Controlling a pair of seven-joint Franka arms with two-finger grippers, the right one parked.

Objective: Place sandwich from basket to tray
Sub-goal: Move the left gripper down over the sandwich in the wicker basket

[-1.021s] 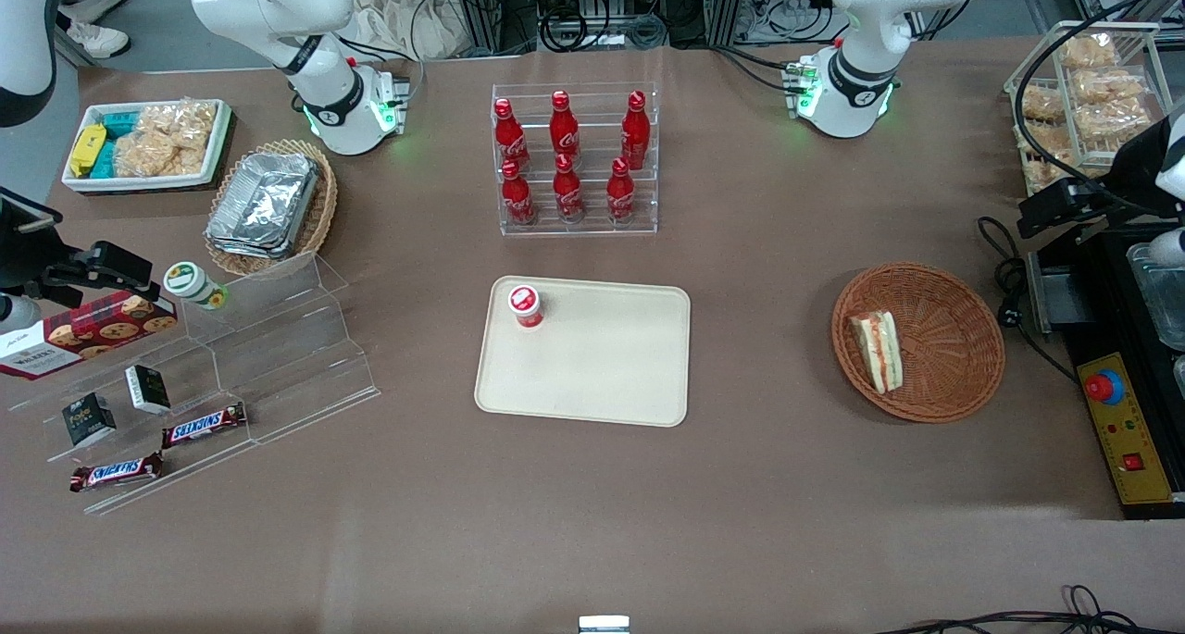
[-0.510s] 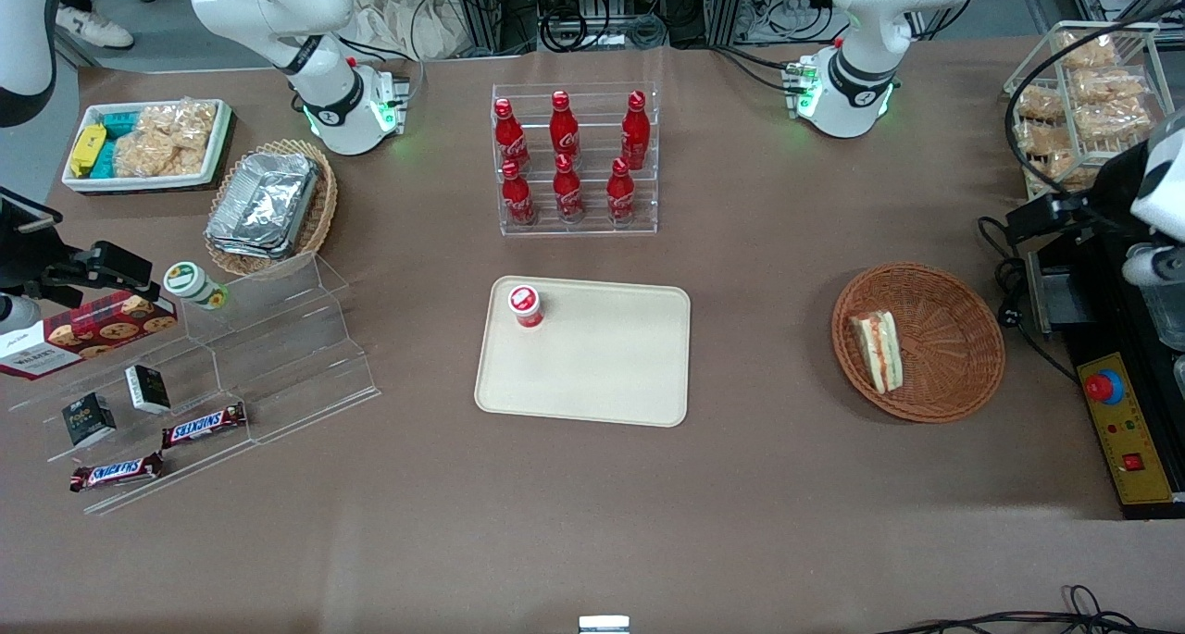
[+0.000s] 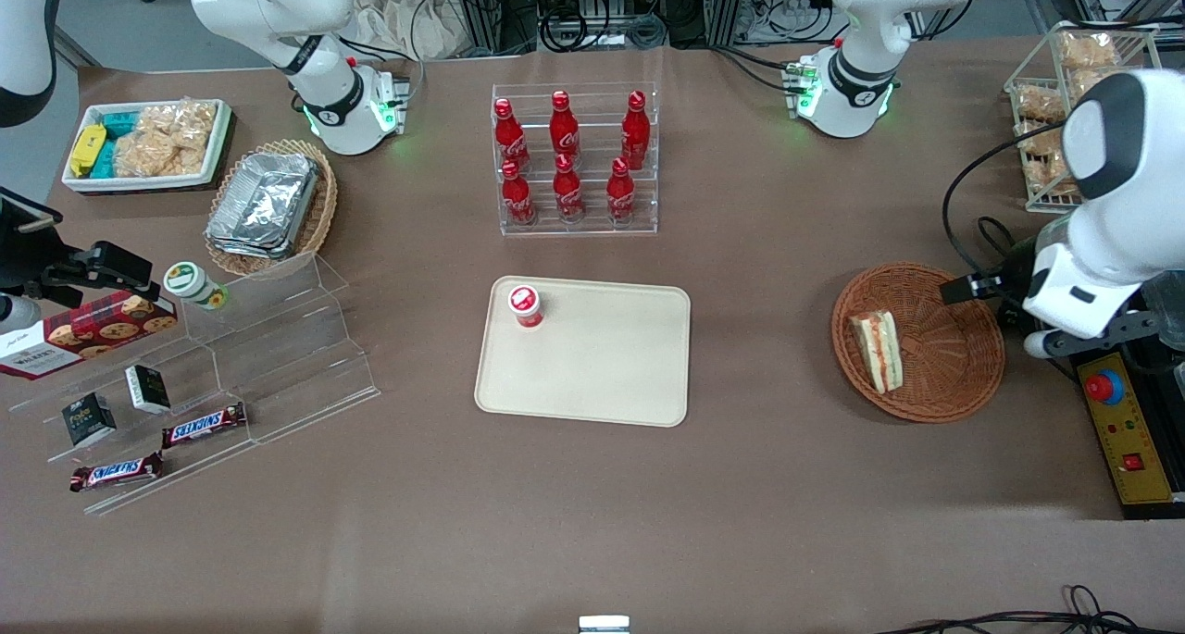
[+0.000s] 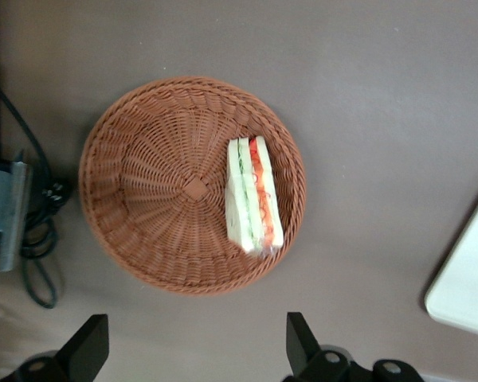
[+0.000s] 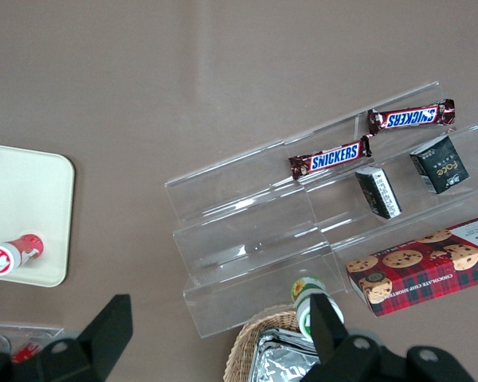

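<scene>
Sandwich: on its side in the basket, leaning against the wall nearest the tray, filling edges up; not yet gripped.
Tabletop: brown, carrying everything; bare stretch between basket and tray for the carry.
Tray: cream, toward the table's middle, well apart from the basket; small red-capped bottle on the corner farther from the front camera, so best to set down on the bare part.
Basket: reddish-brown wicker, round and shallow; sloped wall close to the wedge, so best to descend straight and close across the bread faces.
Pincer: high above the basket's edge, fingers spread wide, holding nothing.
Hard to see: only the fingertips show in the wrist view, but in the front view the pincer itself is in plain sight.
</scene>
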